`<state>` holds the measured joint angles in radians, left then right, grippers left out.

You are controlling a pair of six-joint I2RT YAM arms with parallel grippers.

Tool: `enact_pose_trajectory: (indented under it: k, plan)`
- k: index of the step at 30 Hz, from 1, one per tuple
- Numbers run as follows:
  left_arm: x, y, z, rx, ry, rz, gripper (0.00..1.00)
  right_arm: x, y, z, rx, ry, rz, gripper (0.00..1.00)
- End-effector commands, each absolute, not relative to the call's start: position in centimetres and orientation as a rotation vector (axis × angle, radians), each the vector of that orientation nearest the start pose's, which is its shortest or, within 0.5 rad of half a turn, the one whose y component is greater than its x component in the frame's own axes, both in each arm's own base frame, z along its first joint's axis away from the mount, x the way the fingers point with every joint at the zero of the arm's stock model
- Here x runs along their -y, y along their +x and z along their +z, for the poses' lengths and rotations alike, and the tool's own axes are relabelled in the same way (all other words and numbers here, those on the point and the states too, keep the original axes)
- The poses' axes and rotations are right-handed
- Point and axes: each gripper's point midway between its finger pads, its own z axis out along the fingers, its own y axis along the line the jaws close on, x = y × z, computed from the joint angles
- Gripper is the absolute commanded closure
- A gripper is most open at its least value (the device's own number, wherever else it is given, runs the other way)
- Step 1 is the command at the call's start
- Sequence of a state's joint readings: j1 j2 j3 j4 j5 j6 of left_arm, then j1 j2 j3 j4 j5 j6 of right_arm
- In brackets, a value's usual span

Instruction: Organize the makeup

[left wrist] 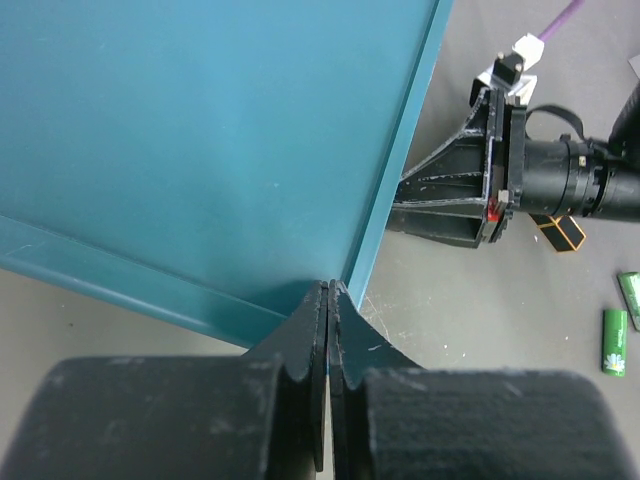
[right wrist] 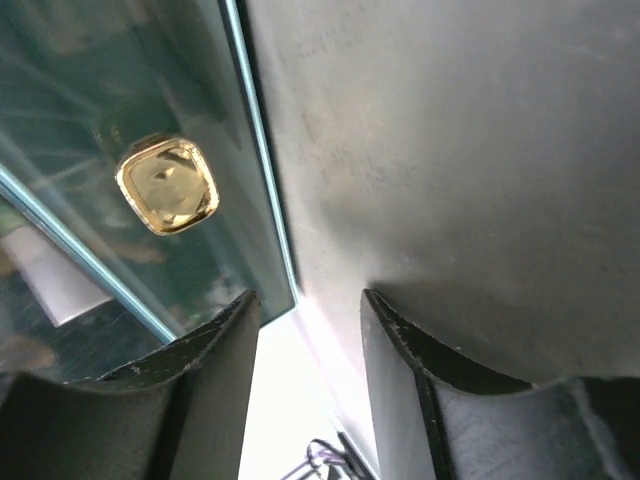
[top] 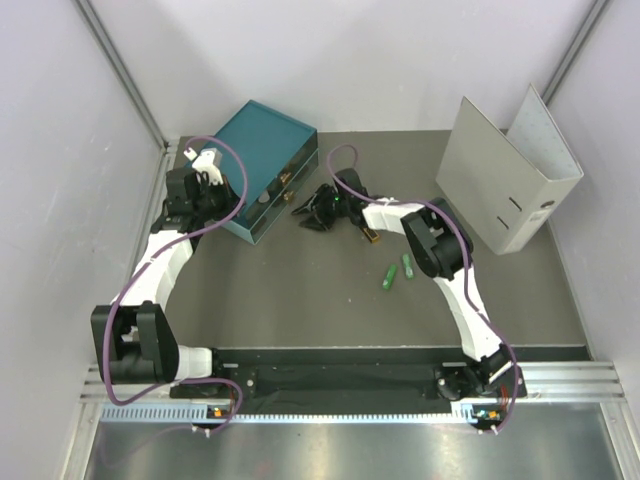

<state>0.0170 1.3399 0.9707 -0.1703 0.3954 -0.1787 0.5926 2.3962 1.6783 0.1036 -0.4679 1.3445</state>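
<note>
1. A teal box is sitting at a slant in the upper left of the top view.
2. A dark grey table is lying under it and filling the middle of the picture.
3. A big grey binder is standing up at the upper right, well apart from the box.
4. A shiny gold knob is sticking out of a clear drawer front in the upper left of the right wrist view.
5. Pale walls are standing around the table.
6. A silver metal strip is running along the bottom edge.
</note>
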Motion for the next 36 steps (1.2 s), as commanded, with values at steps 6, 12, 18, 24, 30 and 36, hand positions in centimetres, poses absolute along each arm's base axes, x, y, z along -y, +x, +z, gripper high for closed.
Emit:
enact_pose_trajectory:
  k: [6, 12, 18, 24, 30, 36]
  plan:
    - [7.4, 31.8, 10.2, -2.508, -0.037, -0.574, 1.0, -43.7, 45.3, 11.1, -2.162, 0.607, 1.766, 0.52]
    - [7.4, 31.7, 10.2, -2.513, -0.034, -0.573, 1.0, -44.2, 46.0, 12.0, -2.098, 0.599, 1.821, 0.51]
    - [7.4, 31.8, 10.3, -2.512, -0.034, -0.574, 1.0, -44.6, 47.1, 11.6, -2.06, 0.642, 1.856, 0.5]
    - [7.4, 31.8, 10.3, -2.515, -0.039, -0.573, 1.0, -44.9, 47.8, 10.4, -2.063, 0.672, 1.847, 0.5]
    - [7.3, 31.7, 10.2, -2.52, -0.036, -0.569, 1.0, -44.6, 48.3, 9.4, -2.077, 0.706, 1.814, 0.5]
    - [7.3, 31.7, 10.2, -2.526, -0.037, -0.567, 1.0, -44.5, 49.3, 8.5, -2.084, 0.748, 1.786, 0.52]
